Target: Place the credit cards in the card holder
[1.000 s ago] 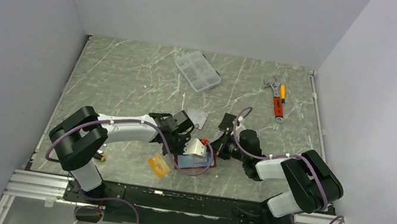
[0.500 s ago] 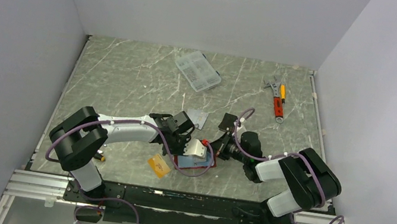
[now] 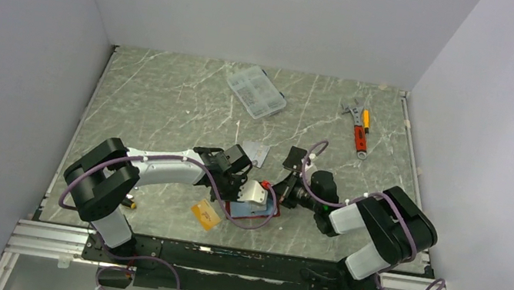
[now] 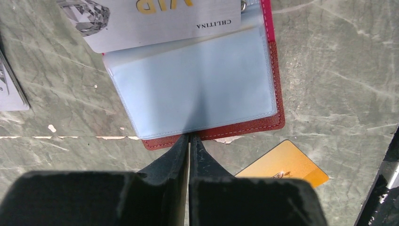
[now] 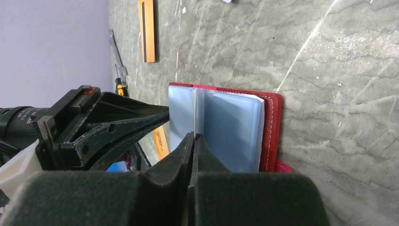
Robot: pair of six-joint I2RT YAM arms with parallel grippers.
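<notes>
Grey-green marbled table (image 3: 167,100), white walls round it. Near the front edge a gold card (image 4: 282,165) lies loose, just beside the holder (image 4: 197,89), which sits open at the table's front middle. The left gripper (image 4: 189,137) is clenched on the near edge of the holder's blue sleeve. A silver card (image 4: 160,19) is held up over the holder's middle — tucked in or merely on top, I cannot tell. The right gripper (image 5: 193,136) pinches the silver card upright. It looks as though a pocket is being filled. Next, the silver card needs sliding squarely in.

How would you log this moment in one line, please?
left claw: shut on red leather-like card holder's edge | right claw: pinching silver card | orange-gold plastic card: on table
</notes>
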